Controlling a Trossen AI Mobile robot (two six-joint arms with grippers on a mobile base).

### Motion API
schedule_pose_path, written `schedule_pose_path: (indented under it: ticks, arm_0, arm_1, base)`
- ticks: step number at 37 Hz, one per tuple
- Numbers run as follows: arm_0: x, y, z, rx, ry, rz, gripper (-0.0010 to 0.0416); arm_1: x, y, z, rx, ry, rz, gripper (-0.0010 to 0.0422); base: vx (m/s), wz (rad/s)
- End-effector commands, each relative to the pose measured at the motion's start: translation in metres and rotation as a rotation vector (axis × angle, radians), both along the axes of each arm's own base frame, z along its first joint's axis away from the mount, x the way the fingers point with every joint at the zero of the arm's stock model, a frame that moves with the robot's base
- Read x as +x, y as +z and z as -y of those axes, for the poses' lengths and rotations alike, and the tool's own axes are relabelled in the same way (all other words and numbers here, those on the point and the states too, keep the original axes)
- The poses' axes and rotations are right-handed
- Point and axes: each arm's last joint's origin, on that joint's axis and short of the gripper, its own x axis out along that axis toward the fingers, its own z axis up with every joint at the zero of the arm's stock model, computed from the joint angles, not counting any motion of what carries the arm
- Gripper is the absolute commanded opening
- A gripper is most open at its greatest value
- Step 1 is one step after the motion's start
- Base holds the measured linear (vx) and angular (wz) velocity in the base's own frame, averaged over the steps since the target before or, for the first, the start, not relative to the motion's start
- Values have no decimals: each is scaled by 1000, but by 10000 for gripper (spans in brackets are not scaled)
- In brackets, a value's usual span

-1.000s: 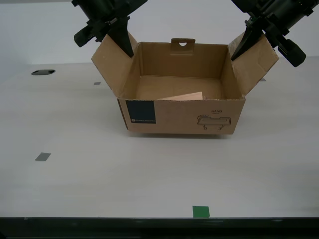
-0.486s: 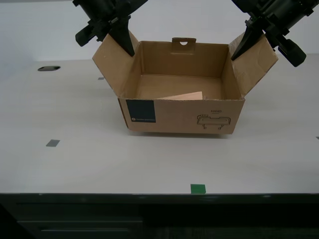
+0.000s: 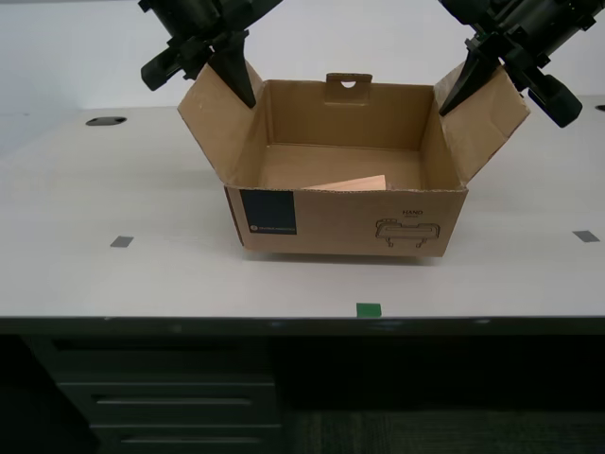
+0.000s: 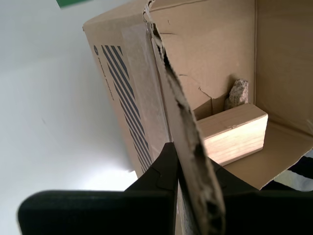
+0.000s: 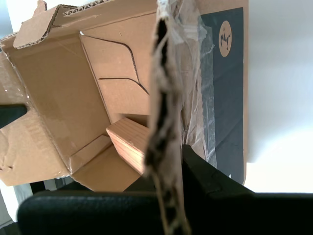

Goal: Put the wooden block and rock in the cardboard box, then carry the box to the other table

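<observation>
Exterior view has drawn back from the table; both grippers stay clamped on the cardboard box (image 3: 345,218) flaps.

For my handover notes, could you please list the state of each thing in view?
cardboard box: open, flaps up, held by both side flaps
wooden block: lying inside the box
rock: inside the box, behind the block
my first gripper: shut on a side flap
my second gripper: shut on a side flap
</observation>
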Motion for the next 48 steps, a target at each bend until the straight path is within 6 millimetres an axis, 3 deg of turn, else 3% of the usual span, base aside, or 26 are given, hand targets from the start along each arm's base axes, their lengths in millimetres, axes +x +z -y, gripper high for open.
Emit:
schedule_pose_path:
  ticks: [1,23,48]
  arm_0:
    - [0,2,-2,28,14,6,-1]
    - [-4,1,-16,24,35,-26,-1]
    - [-12,-1,-40,-78,-11,-57,-1]
  arm_1:
    - [-2,1,2,-26,-15,-19,-1]
    - [-4,0,1,-14,-93,11,-1]
    - [3,2,0,-30,-138,96,-1]
  base:
    - [-117,112]
    - [-100,286]
    - [-107,515]
